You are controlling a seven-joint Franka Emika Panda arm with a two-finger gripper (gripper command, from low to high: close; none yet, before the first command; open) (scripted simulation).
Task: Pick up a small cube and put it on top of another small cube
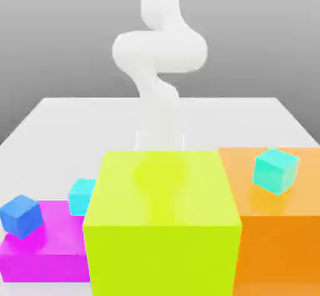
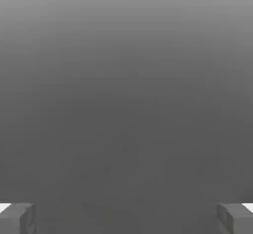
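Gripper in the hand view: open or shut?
Open: the gripper's two fingers stand wide apart, at opposite sides, with nothing between them.

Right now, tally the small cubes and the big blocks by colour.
Blue small cube: 1
Cyan small cube: 1
Turquoise small cube: 1
Magenta block: 1
Yellow-green block: 1
Orange block: 1
Total: 6
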